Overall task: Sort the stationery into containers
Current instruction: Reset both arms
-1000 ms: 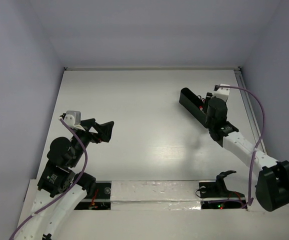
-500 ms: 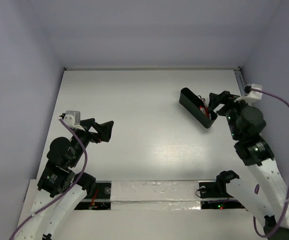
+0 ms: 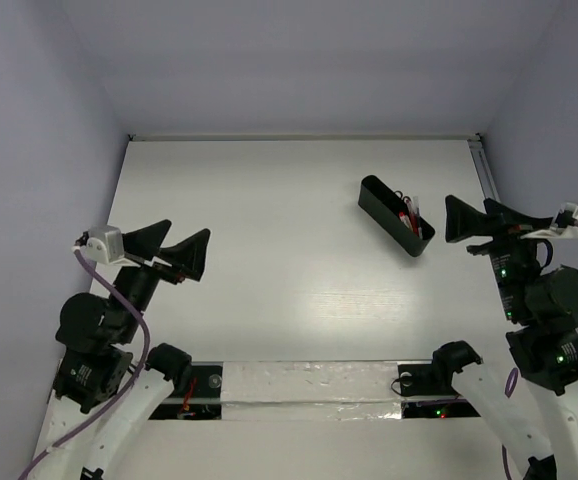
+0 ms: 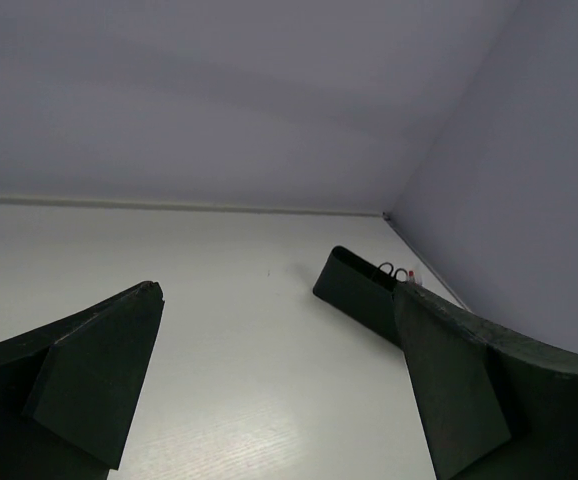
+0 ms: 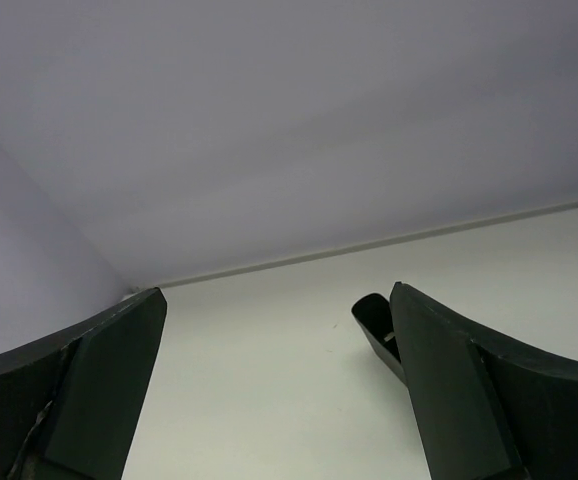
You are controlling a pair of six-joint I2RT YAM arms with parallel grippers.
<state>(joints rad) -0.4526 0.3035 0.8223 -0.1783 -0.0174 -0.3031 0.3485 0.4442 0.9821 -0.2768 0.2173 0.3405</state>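
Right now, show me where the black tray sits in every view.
Top external: black tray, upper right of centre, lying diagonally.
Left wrist: black tray, right of centre, mid-height.
Right wrist: black tray, right of centre, only one end showing.
Shared landmark: the table's back edge.

The left end effector [image 3: 184,232] and right end effector [image 3: 467,207] carry matte black wedge fingers [image 4: 99,370]. Behind each sits a white camera block [image 3: 102,241] trailing a purple cable [image 3: 144,335]. The arms have white shells [image 3: 129,425] and black joints [image 3: 87,320]; green lights [image 3: 559,357] dot the right arm.
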